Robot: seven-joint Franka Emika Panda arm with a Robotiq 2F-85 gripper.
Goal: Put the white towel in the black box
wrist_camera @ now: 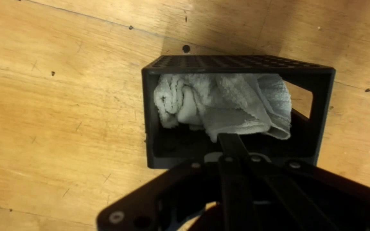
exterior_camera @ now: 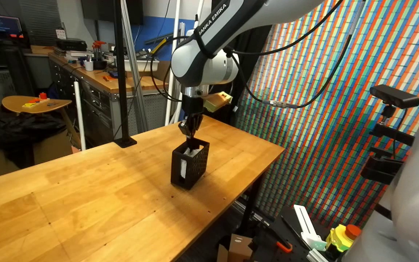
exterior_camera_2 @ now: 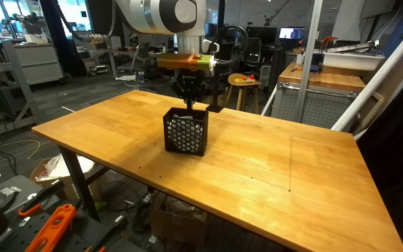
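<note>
The black box stands upright on the wooden table, with honeycomb sides and an open top. It also shows in the exterior view and the wrist view. The white towel lies folded and crumpled inside the box, along its far side in the wrist view. It shows through the box's slot in an exterior view. My gripper points down with its fingers together, tips inside the box at the towel's near edge. Whether any towel is between the tips is hidden. The gripper also shows above the box in the exterior view.
The wooden table extends around the box. A black post stands at the table's edge. A camera on a mount and a red emergency button are near the robot base. A workbench stands behind.
</note>
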